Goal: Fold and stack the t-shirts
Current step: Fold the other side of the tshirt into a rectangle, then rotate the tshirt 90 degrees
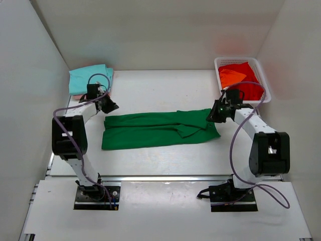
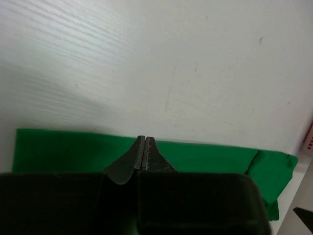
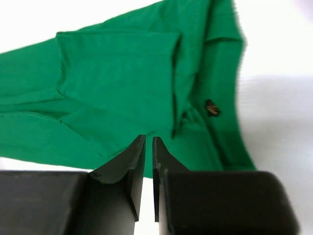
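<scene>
Left fingers [image 2: 128, 164]: pressed together, empty, near the far left corner of the dark green t-shirt [image 1: 155, 129]. Right fingers [image 3: 134, 156]: narrow slit, empty, over its sleeve end. Shirt: long band flat on bench [image 1: 160, 90]. Next fold, likely: pinch all layers, lift evenly

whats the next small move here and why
Probably open the right gripper and lower it onto the right end of the green t-shirt. The shirt lies as a long strip, not yet folded crosswise; the right gripper hovers over that end, jaws nearly together and gripping nothing.
</scene>
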`<move>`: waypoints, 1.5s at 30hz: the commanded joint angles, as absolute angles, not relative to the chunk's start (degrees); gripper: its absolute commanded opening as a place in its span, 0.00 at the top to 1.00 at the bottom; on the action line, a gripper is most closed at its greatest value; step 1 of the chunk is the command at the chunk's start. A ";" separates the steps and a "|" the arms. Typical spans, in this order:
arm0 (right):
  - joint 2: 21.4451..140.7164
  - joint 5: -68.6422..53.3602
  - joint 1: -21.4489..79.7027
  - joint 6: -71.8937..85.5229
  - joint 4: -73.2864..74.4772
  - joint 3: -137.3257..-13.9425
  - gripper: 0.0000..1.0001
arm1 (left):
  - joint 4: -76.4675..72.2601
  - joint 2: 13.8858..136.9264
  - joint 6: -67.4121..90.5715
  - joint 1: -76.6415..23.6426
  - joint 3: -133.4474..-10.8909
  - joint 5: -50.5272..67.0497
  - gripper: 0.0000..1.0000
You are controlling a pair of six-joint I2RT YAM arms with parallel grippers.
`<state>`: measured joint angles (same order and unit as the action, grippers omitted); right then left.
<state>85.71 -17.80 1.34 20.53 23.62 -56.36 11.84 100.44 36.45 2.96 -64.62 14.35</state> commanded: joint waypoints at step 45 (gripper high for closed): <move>128.91 -11.78 11.60 24.35 48.42 -98.05 0.99 | 42.62 99.41 28.13 -11.76 -58.80 8.09 0.89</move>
